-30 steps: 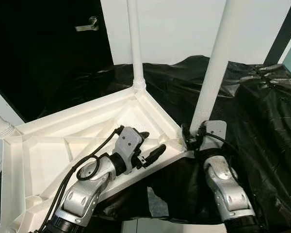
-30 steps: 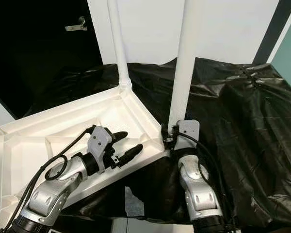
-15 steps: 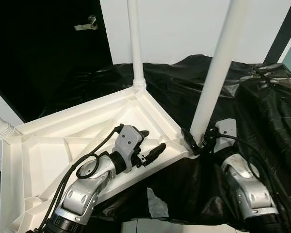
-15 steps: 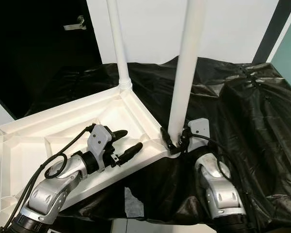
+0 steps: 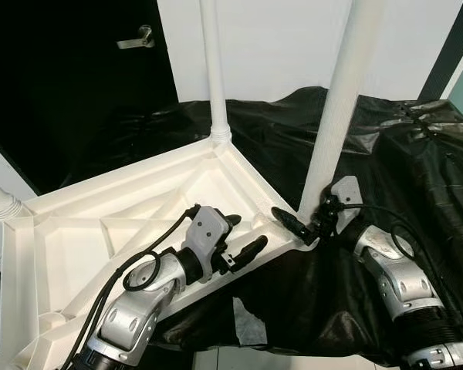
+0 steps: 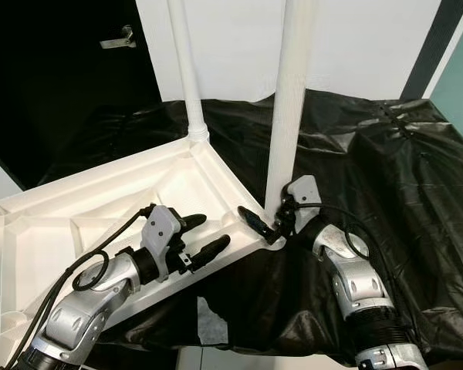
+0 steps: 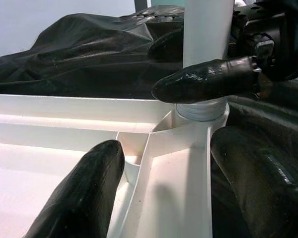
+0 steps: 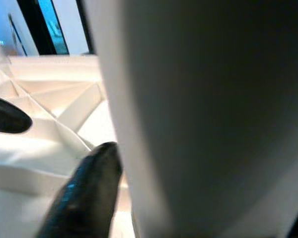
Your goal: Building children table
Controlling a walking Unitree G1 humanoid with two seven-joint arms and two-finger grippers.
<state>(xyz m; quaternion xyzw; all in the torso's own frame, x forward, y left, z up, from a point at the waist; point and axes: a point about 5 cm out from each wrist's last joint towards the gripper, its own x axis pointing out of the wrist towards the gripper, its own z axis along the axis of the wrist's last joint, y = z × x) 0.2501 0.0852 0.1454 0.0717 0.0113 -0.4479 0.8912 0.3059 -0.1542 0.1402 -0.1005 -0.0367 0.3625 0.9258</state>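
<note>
**Dark door, white wall, black sheet**

A white wall is running across the back, catching bright light. A black door with a metal handle is standing at the left. Crumpled black sheeting is covering the surface, shining in places. A teal panel is showing at the far right.

The left arm reaches forward with bent elbow, a black cable looping along its silver forearm. The left gripper hangs just over the near edge of the upturned table top, fingers spread apart and pointing toward the nearest table leg. The right arm comes up from below, wrist bent inward. The right gripper sits at the foot of that leg, one finger on each side, close against it.
</note>
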